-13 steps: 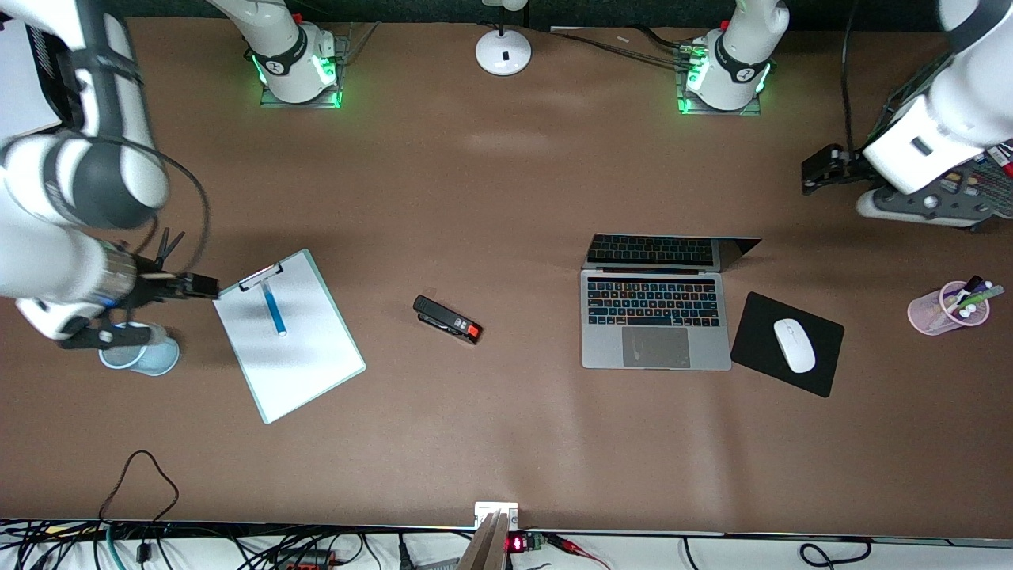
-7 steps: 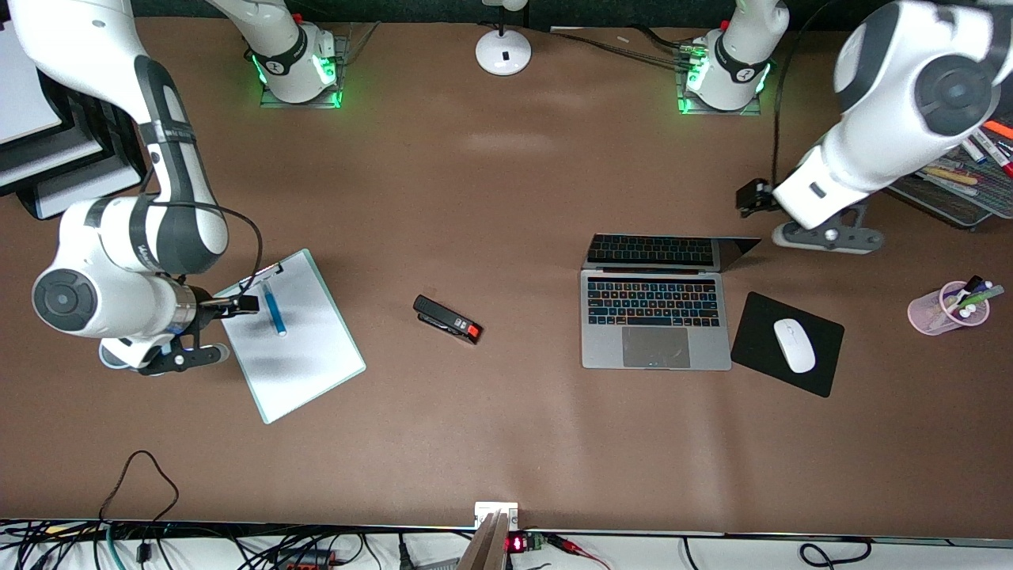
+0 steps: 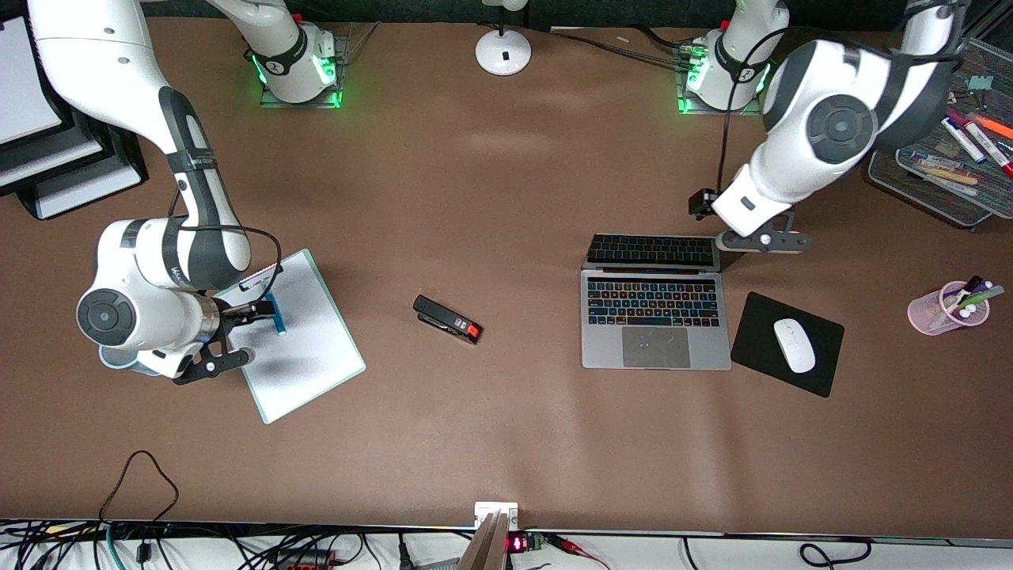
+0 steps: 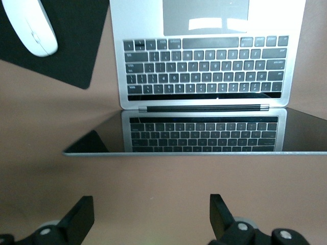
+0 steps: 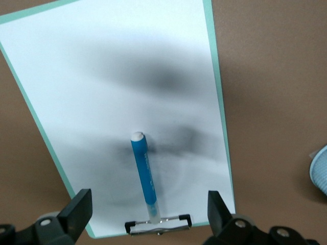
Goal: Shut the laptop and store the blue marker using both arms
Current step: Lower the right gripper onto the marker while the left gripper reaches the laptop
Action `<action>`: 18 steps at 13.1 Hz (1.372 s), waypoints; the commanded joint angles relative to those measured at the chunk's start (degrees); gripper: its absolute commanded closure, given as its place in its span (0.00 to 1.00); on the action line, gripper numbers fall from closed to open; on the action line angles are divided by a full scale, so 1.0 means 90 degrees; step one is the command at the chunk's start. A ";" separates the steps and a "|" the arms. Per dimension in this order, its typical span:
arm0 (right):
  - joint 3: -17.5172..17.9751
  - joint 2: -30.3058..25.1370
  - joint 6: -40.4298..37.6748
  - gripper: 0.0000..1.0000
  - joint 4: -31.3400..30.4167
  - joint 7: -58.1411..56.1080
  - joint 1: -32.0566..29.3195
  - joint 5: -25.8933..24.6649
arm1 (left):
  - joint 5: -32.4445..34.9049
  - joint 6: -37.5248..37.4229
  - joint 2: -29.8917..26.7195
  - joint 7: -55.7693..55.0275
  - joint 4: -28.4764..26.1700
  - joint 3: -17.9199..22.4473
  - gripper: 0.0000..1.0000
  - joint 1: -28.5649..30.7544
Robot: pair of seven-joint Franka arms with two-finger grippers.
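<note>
Blue marker (image 5: pixel 143 176) on clipboard (image 5: pixel 76 66) beneath right gripper (image 5: pixel 148 214), jaws spread, left gripper (image 4: pixel 148 217) jaws spread by open laptop (image 4: pixel 204 76)

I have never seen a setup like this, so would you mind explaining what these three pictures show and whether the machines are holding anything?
These are two white robot arms at a brown table. The wide picture looks down from a high camera facing them. The other two come from cameras on the arms' wrists.

The left gripper hangs open just above the top edge of the open laptop; its wrist picture shows the keyboard and dark screen. The right gripper hangs open over the blue marker, which lies on a white clipboard. Neither holds anything.

Also on the table: a black stapler, a white mouse on a black pad, a cup of pens, a wire tray of markers and a lamp base.
</note>
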 commanded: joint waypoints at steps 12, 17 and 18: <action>0.0012 0.0149 0.1015 0.00 -0.0696 -0.0101 0.0088 0.0210 | 0.0012 0.1437 0.0521 -0.0255 -0.0106 -0.0172 0.00 0.0092; 0.0002 0.0296 0.1045 0.00 -0.0647 -0.0121 0.0225 0.0162 | 0.0032 0.1613 0.0647 -0.0245 -0.0037 -0.0172 0.00 0.0092; 0.0011 0.0315 0.1045 0.00 -0.0647 -0.0130 0.0215 0.0152 | 0.0032 0.1681 0.0696 -0.0245 -0.0056 -0.0172 0.00 0.0082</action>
